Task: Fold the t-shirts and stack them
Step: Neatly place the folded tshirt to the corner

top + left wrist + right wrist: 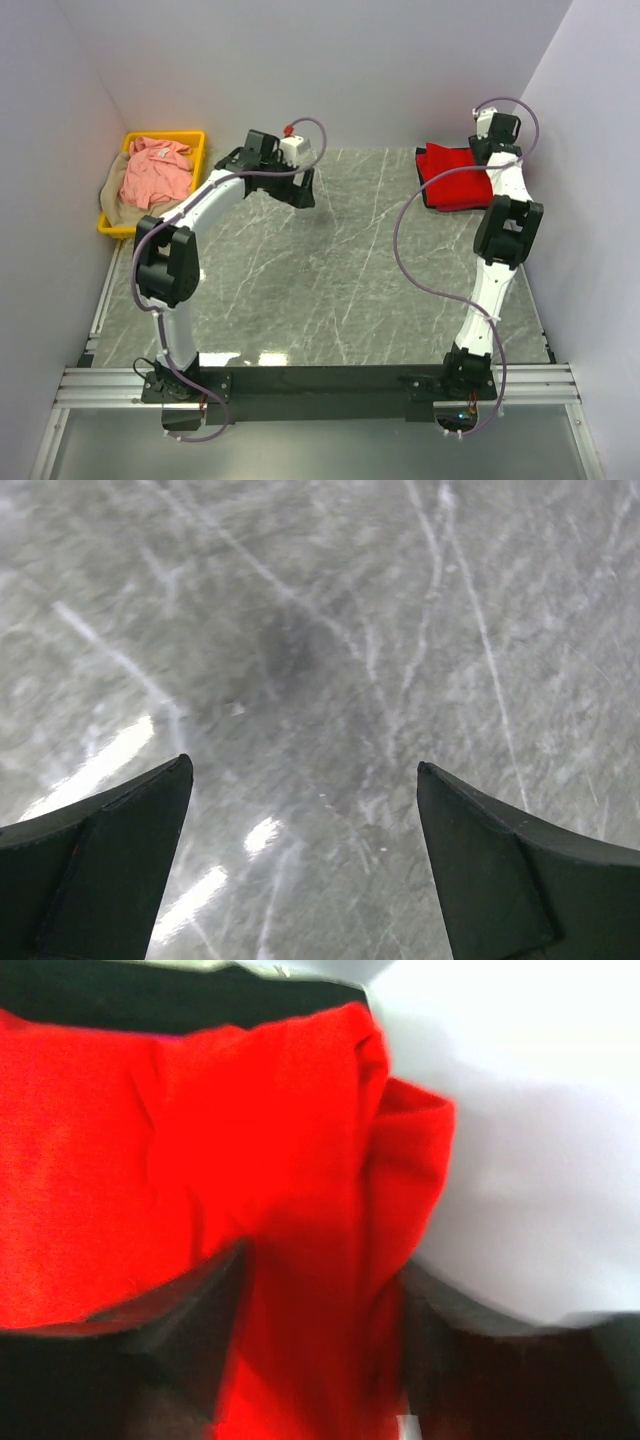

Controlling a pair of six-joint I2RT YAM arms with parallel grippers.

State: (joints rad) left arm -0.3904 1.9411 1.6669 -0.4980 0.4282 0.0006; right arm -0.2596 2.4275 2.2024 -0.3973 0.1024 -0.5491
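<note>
Left hand (305, 770) over marble tabletop (330, 280), white walls (350, 60)

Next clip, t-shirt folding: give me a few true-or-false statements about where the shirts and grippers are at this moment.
1. The left gripper hangs open over the bare table, holding nothing. True.
2. The red t-shirt lies in the yellow bin. False: it lies on the table at the far right corner.
3. The salmon pink t-shirt sits in the yellow bin on top of the tan t-shirt. True.
4. The right gripper is over bare table. False: it is at the red t-shirt, with red cloth between its fingers.
</note>
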